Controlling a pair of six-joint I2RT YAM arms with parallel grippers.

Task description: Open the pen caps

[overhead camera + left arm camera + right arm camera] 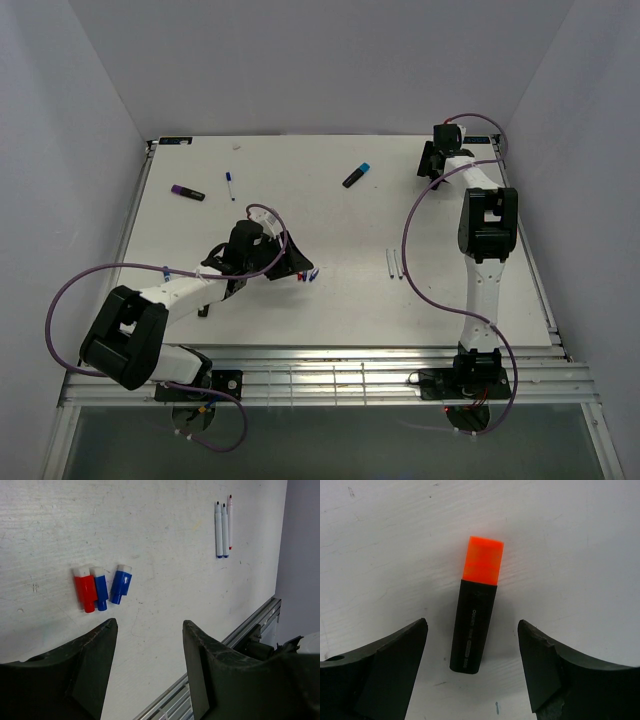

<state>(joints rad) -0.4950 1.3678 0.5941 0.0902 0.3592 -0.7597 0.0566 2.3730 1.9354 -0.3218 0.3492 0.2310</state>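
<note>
**Open grippers and pen caps on the desk**

Flat white desk [340, 310]. The left gripper [149, 630] and the right gripper [472, 630] both have fingers spread wide and hold nothing. At the far right corner, between the right fingers, lies a black plastic highlighter body [469, 635] – chunky orange cap [482, 560] still on. Toward the near edge, ahead of the left gripper, lie a small red plastic cap [85, 592] and two small blue plastic caps [121, 582].

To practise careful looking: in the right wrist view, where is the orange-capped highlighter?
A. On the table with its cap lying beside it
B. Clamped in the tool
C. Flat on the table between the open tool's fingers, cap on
C: the highlighter lies flat on the table with its orange cap on, between the spread fingers of the right tool, which do not touch it.
</note>
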